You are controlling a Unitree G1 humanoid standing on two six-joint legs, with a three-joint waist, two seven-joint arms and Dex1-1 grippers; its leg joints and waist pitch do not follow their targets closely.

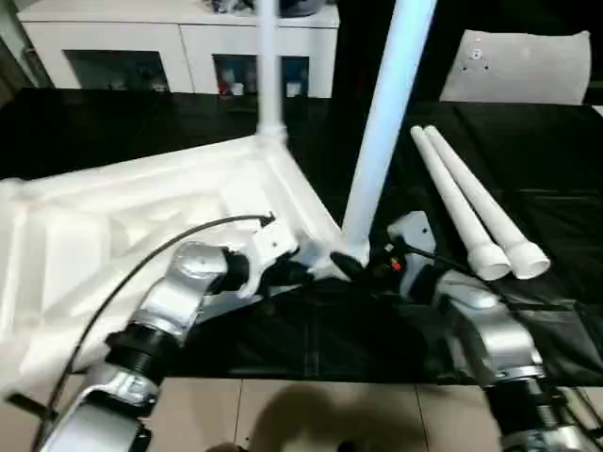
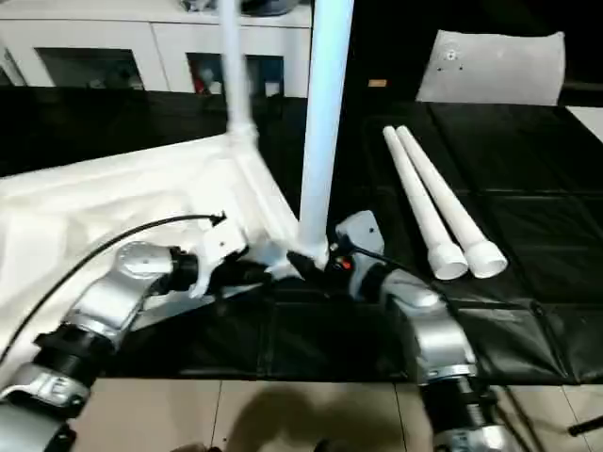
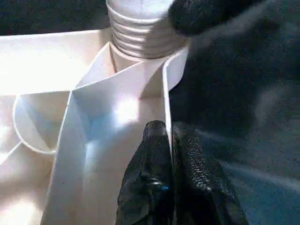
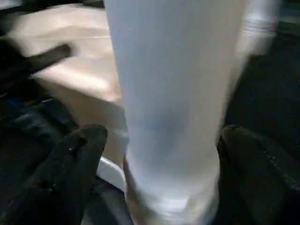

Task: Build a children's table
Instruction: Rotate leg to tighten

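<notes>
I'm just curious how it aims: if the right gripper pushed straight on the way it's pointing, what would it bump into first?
Most likely the upright leg. The right gripper has a finger on either side of the leg's base, where it enters the tabletop corner socket, so going on should bring it against the leg.

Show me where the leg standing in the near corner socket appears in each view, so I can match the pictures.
Left eye view: near leg rises from lower centre, leaning toward the top, right of centre.
Right eye view: near leg stands about upright at centre.
Left wrist view: its ribbed base sits in the socket at the top.
Right wrist view: its tube stands between the open right gripper fingers.
Shared landmark: the tabletop rim.
</notes>
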